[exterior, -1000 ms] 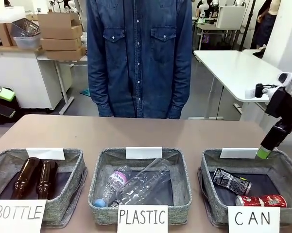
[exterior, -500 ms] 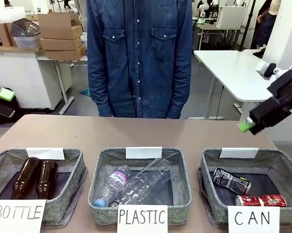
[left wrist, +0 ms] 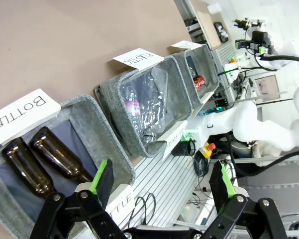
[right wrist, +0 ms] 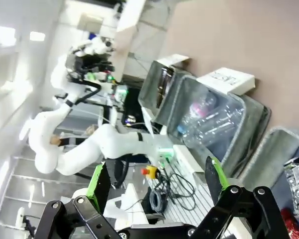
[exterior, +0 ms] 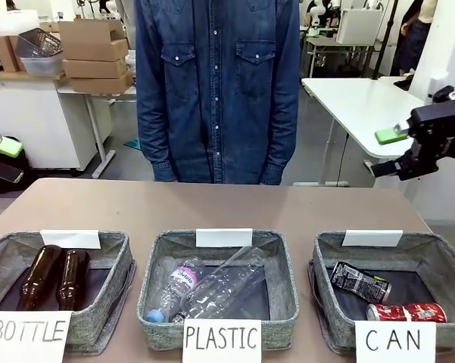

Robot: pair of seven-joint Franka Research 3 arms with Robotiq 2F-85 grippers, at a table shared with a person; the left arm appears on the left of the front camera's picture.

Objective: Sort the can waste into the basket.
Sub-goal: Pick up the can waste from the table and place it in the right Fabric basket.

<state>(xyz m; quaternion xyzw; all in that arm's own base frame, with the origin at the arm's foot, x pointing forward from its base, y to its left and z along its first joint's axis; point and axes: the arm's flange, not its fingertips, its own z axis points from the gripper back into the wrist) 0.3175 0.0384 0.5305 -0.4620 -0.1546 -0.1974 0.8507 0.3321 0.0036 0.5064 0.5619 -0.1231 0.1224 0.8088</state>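
Note:
The dark can (exterior: 359,283) and the red can (exterior: 406,311) lie on their sides inside the grey basket (exterior: 448,251) with the "CAN" card, at the table's right. High above that basket's far right corner my right gripper (exterior: 383,153) hangs open, turned sideways, with nothing between its green pads. From the right wrist I look down at the basket (right wrist: 277,145), with the dark can (right wrist: 296,181) at the picture's edge. My left gripper (left wrist: 161,181) is open and holds nothing; far off in its view are the CAN basket (left wrist: 185,74) and the red can (left wrist: 199,79).
The "PLASTIC" basket (exterior: 155,283) in the middle holds clear bottles (exterior: 223,287). The "BOTTLE" basket (exterior: 119,261) at the left holds two brown bottles (exterior: 57,276). A person in a denim shirt (exterior: 216,91) stands at the far edge. Bare tabletop (exterior: 212,204) lies behind the baskets.
My right gripper has risen from the CAN basket's back rim, going up and left and turning sideways. Both cans stayed in the basket.

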